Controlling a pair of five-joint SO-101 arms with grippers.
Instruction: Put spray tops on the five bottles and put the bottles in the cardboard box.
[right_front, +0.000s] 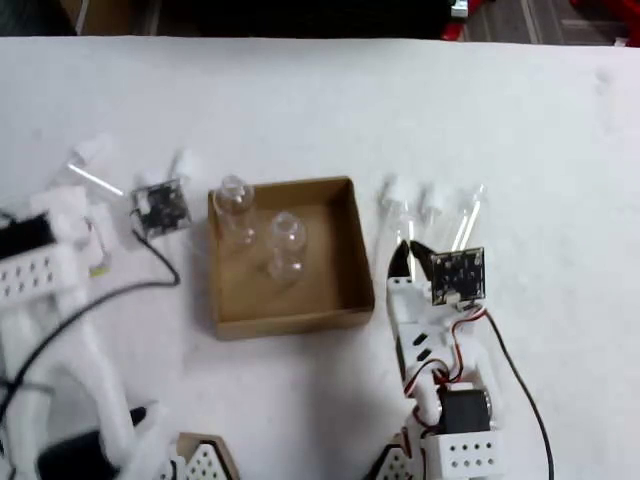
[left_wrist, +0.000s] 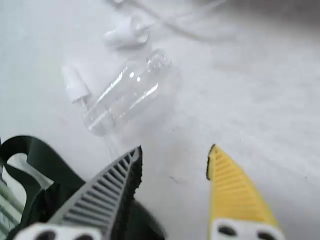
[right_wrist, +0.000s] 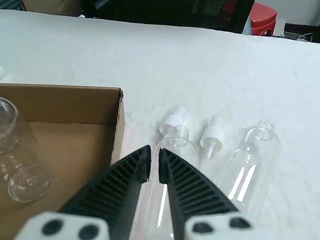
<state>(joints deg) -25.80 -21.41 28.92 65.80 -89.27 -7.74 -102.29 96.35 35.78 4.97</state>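
Observation:
The cardboard box (right_front: 345, 240) sits mid-table with clear topless bottles (right_front: 285, 245) inside, also seen in the right wrist view (right_wrist: 20, 167). Right of the box lie two clear bottles (right_wrist: 172, 145) (right_wrist: 250, 165) with two white spray tops (right_wrist: 172, 120) (right_wrist: 215, 135) beside their necks. My right gripper (right_wrist: 154, 160) is shut, empty, just above the bottle nearer the box (right_front: 400, 215). My left gripper (left_wrist: 176, 150) is open over bare table, short of a lying clear bottle (left_wrist: 125, 95) with two loose spray tops (left_wrist: 125, 35) (left_wrist: 75, 85) near it.
A black cable (right_front: 150, 285) runs across the table from the left arm's camera board (right_front: 160, 205). The white table (right_front: 330, 110) stretches wide behind the box. Red and dark furniture (right_wrist: 260, 20) stands beyond the far edge.

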